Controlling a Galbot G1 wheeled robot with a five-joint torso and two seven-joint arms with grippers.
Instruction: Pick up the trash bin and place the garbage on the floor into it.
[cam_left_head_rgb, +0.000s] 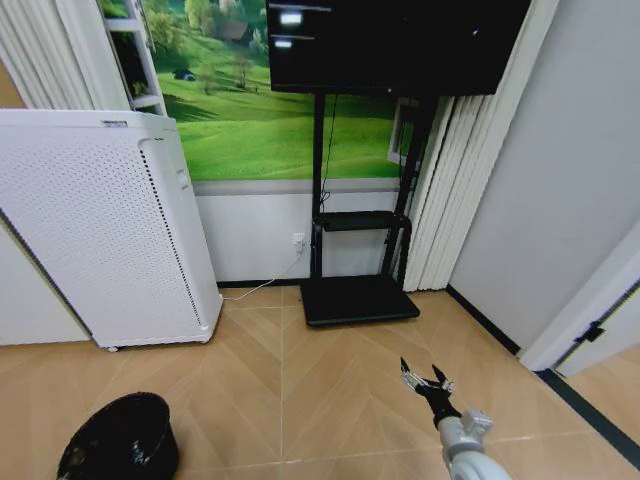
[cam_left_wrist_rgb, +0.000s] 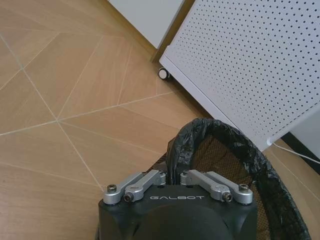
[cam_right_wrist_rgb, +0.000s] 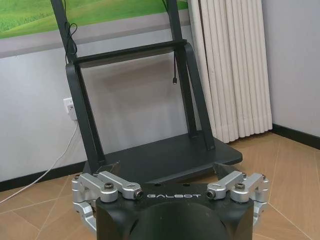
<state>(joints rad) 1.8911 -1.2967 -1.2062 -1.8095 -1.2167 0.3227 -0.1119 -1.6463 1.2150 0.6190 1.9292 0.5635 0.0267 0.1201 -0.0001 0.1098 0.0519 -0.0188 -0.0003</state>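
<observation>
Along the left of the head view: white perforated appliance (cam_left_head_rgb: 105, 225), tall, on castors, standing against the wall. Upper centre: dark screen on a black stand (cam_left_head_rgb: 355, 250), base plate flat on the wood floor (cam_left_head_rgb: 330, 390); cable and wall socket beside it.

Lower left corner of the head view: trash bin (cam_left_head_rgb: 122, 438), black, round, lined with a black bag, near the appliance's foot. No garbage can be made out on the visible floor.

Left gripper (cam_left_wrist_rgb: 172, 175): pinched onto the bin's near rim, one finger on either side of the bag-covered wall.

Right gripper (cam_left_head_rgb: 428, 381): lower right of centre, fingers spread wide, holding nothing, facing the stand.

Handling note: bin is held by one rim point only; judged best kept upright, mouth up, moved slowly so it does not swing or slip.
</observation>
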